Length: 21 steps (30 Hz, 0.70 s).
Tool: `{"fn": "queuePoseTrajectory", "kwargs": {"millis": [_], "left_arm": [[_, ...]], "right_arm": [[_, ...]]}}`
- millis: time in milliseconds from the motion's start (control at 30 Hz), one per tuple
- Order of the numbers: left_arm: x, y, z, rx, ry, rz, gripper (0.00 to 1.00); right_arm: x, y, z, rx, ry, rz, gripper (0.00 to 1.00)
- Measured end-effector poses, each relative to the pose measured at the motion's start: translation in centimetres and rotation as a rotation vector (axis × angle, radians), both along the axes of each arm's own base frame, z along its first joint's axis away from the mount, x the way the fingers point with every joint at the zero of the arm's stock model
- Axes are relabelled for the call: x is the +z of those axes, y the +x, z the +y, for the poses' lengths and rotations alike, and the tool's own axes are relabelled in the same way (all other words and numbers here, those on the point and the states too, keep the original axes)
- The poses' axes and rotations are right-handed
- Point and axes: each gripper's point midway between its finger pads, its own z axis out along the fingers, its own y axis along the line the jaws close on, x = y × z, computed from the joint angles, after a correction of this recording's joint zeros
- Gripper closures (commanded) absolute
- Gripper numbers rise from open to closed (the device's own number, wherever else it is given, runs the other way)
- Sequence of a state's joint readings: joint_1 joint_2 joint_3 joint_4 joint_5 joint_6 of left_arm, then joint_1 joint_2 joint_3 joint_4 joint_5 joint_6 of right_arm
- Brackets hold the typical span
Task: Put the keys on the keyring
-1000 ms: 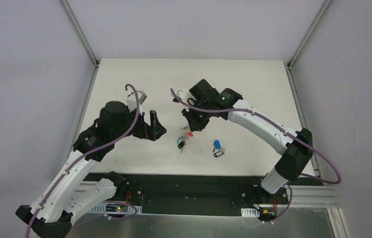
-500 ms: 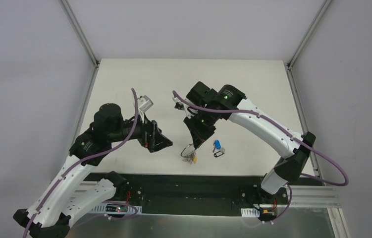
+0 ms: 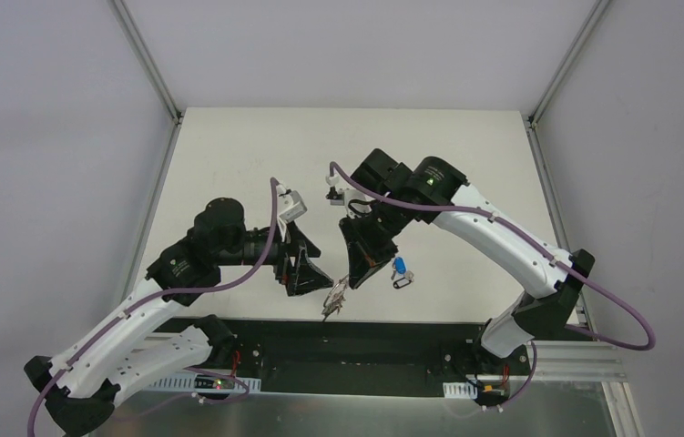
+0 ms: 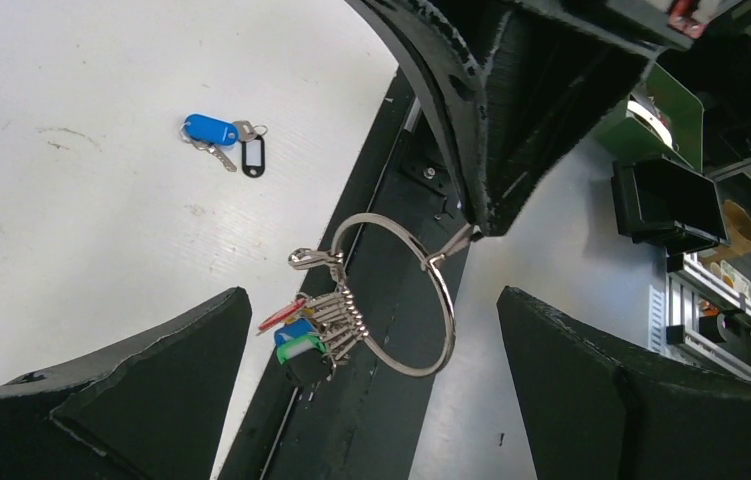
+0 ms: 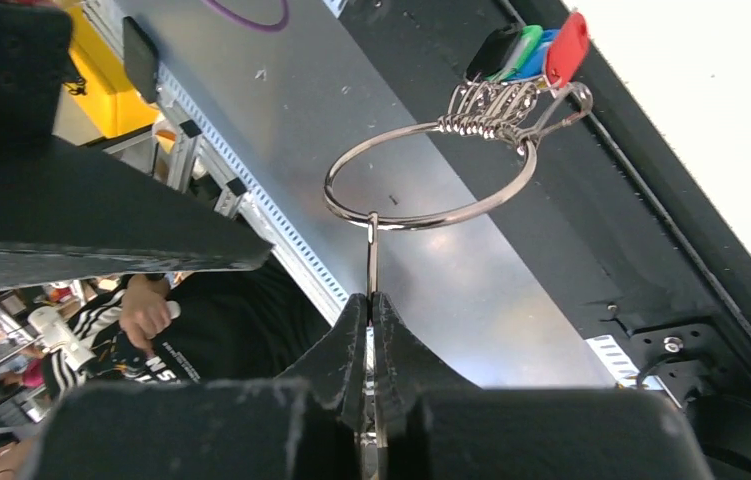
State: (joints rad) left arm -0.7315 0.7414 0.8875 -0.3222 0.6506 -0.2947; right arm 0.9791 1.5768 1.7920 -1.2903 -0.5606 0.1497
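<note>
- Worktop [image 3: 256,155]: white, with the keys [image 4: 213,130] lying on it, near the right arm.
- Left hand [image 3: 312,270]: spread wide, gripping nothing, just beside the keyring [image 4: 449,310].
- Right hand [image 5: 369,305]: pressed together, pinching the keyring's short stem, off the worktop's near edge.
- Keyring: stiff thin wire, probably slippery; coloured keys [image 4: 301,345] hang bunched on it.
- Keys: light and flat; best taken by the heads.
</note>
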Motion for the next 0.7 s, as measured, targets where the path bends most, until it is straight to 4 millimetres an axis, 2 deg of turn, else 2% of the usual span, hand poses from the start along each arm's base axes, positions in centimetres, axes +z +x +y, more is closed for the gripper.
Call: {"fn": "queuePoseTrajectory", "kwargs": {"millis": [167,433,600,700], "left_arm": [[-0.5,-0.1,-0.7,-0.017,0.02,-0.017,0.09],[-1.3,-1.2,-1.9,-0.09,0.001,-0.074,0.13],[-2.1,-1.9,-2.2,-0.122,-0.02,-0.107,0.18],[-1.7,-2.2,-2.1,-0.134,-0.043,-0.147,0.2]], "right_arm": [[0.9,-0.7,0.5,-0.018,0.022,0.058,1.0],[2.7,-0.8,2.0,-0.037,0.063,0.114,1.0],[2.6,-0.8,2.7,-0.04,0.049,0.166,1.0],[2.4,-1.0,2.8,-0.042,0.026,0.194,1.0]]}}
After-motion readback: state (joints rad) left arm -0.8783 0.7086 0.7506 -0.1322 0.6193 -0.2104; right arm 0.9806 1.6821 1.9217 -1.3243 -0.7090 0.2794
